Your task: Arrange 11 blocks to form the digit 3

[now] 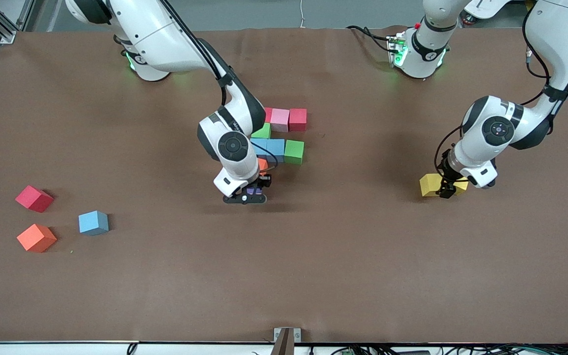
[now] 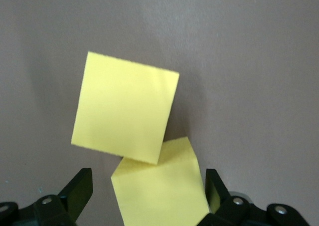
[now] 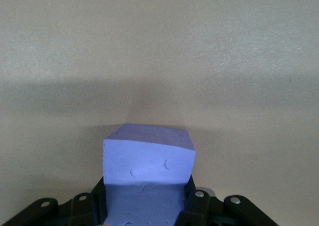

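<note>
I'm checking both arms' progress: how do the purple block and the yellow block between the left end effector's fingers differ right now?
The purple block is clamped in the shut right end effector; the yellow block lies ungripped between the open left end effector's fingers. Purple is alone; this yellow touches another yellow block. Both are similar cubes.

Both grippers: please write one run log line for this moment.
right gripper: shut on purple block | left gripper: open around yellow block | loose: second yellow block
</note>
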Robot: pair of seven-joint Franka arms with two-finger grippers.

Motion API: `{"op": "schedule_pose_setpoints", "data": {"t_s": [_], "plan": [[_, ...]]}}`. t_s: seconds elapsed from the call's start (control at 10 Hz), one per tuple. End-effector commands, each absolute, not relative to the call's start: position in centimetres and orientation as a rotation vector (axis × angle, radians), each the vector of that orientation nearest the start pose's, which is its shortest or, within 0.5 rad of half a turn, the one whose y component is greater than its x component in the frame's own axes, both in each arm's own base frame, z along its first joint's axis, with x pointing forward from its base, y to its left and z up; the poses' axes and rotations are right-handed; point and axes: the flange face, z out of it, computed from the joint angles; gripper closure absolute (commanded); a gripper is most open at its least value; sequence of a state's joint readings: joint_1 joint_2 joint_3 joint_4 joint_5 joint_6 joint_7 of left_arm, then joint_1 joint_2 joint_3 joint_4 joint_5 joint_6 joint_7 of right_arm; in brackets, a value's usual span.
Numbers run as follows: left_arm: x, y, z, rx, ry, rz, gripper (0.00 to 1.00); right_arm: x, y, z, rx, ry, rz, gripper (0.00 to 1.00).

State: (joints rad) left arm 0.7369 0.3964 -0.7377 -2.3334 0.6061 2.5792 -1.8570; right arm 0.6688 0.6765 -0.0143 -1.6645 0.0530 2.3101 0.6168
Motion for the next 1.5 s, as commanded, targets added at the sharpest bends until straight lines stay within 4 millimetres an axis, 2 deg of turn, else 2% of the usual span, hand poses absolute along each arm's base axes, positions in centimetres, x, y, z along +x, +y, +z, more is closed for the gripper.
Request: {"op": "schedule_pose_setpoints", "data": {"t_s": [0.0,0.2,0.4,0.5,0.7,0.9,1.1,1.3,1.4], "plan": [[51.1,-2.8,20.8,-2.381,-2.059,-0.106,0.17,51.9,41.0,19.9,-3.152,-0.026,0.088,0.94],[51.1,-2.9,20.5,-2.363,-2.074,-0.117,0.51,51.5,41.4,19.8,-3.146,-0.04,0.074,0.94],[51.4,-2.9,21.0,-2.367,-2.074,-0.134,0.72,51.3,41.7,19.8,-3.146,-0.043,0.075,0.94],[52.4,-3.1,22.0,-2.38,-2.073,-0.17,0.76,51.2,41.8,19.8,-3.147,-0.048,0.077,0.94],[54.8,-5.7,25.1,-2.425,-2.039,-0.227,0.77,50.5,41.8,19.4,-3.154,-0.057,0.095,0.94],[56.8,-11.0,27.9,-2.49,-1.98,-0.272,0.78,50.2,42.1,19.3,-3.154,-0.065,0.095,0.93],[58.7,-16.6,29.2,-2.479,-1.98,-0.24,0.79,50.0,42.1,19.7,-3.152,-0.065,0.097,0.93],[59.8,-22.9,30.0,-2.496,-1.983,-0.201,0.79,49.4,42.7,19.7,-3.15,-0.081,0.099,0.93],[60.2,-25.5,30.4,-2.516,-1.998,-0.187,0.79,49.4,42.8,19.7,-3.15,-0.083,0.097,0.92]]}}
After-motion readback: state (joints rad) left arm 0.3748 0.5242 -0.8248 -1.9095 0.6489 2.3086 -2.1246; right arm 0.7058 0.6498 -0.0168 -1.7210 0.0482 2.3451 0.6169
